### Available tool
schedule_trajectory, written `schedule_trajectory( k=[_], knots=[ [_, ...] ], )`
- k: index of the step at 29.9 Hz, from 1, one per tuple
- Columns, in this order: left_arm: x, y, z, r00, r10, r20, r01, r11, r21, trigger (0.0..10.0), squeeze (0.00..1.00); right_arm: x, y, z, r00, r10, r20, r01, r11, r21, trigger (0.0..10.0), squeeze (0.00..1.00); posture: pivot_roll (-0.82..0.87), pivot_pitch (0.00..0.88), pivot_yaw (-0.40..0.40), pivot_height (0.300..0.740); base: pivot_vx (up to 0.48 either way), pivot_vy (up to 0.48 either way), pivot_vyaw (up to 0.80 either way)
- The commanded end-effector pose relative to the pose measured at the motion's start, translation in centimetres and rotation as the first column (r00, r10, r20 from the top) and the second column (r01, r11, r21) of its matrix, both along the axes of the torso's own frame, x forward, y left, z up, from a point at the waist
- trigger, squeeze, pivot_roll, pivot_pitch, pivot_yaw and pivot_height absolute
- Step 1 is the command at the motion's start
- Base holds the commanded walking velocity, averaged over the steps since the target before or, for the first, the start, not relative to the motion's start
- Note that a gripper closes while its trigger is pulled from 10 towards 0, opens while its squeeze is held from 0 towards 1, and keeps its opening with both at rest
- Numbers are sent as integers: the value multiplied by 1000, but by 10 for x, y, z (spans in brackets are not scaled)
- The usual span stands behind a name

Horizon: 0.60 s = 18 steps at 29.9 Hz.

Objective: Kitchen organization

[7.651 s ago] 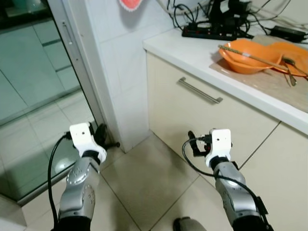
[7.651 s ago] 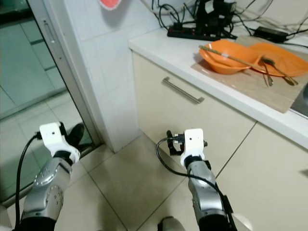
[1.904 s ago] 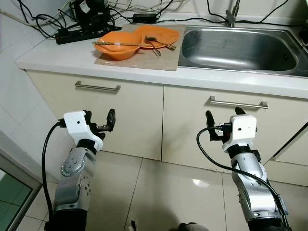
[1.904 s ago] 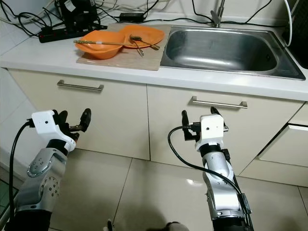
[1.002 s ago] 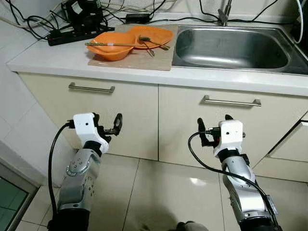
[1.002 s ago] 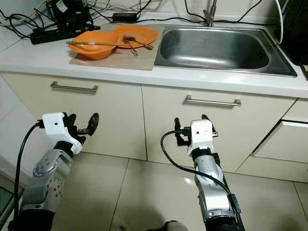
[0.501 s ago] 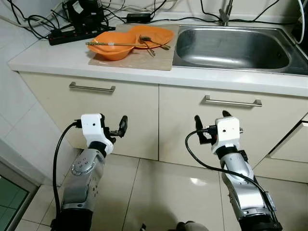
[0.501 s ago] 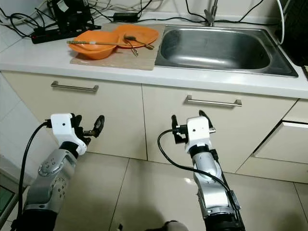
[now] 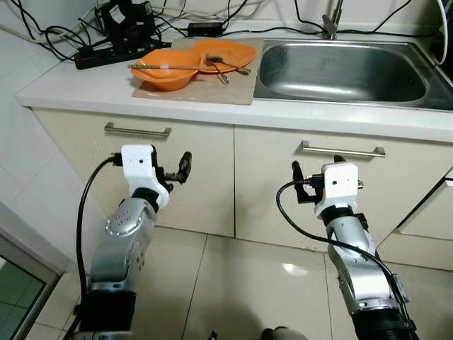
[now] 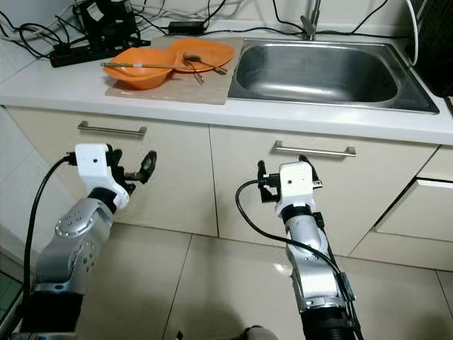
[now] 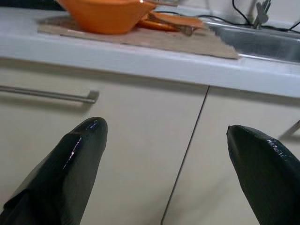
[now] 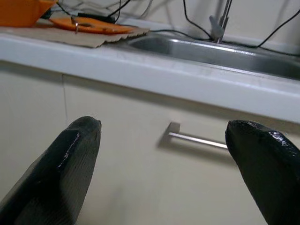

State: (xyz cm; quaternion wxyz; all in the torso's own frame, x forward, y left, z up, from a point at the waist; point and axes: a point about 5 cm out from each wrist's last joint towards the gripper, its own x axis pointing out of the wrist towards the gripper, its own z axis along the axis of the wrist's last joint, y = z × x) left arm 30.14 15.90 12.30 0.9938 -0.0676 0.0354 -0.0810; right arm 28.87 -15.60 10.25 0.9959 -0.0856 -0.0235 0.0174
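Note:
An orange bowl (image 9: 164, 73) with chopsticks (image 9: 159, 66) laid across it and an orange plate (image 9: 226, 53) holding spoons sit on a tan mat (image 9: 212, 85) on the white counter, left of the steel sink (image 9: 343, 67). Both arms are held out low in front of the cream cabinet fronts. My left gripper (image 9: 173, 170) is open below the left drawer handle (image 9: 137, 130), holding nothing. My right gripper (image 9: 316, 166) is open just under the handle (image 9: 342, 149) beneath the sink. In the left wrist view the bowl (image 11: 105, 14) sits above the open fingers (image 11: 70, 159).
A black power strip (image 9: 113, 53) with tangled cables and a black device lies at the counter's back left. The faucet (image 9: 330, 18) stands behind the sink. A white tiled wall (image 9: 21, 163) is on the left, and beige floor tiles (image 9: 241, 283) lie under the arms.
The view swung from the doorway corner to face the counter and sink. In the last half second both grippers rose slightly toward the cabinet handles, still open.

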Motion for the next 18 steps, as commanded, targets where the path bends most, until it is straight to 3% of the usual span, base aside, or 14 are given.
schedule_trajectory(
  k=[1,13,18],
  knots=[
    [-1,0,-5,1000,-3,-24,3,1000,3,10000,0,0,3,-2,1000,5,-19,-5,1000,9,10000,0,-73,0,75,740,0,0,0],
    [-2,-2,-1,999,-24,25,22,997,74,10000,0,-1,7,-7,999,30,-38,-29,999,19,10000,0,-70,1,72,740,0,0,0],
    [-2,-7,6,997,-51,58,49,998,39,10000,0,-2,7,-10,998,34,-47,-33,999,16,10000,0,-71,0,72,740,163,0,0]
  ],
)
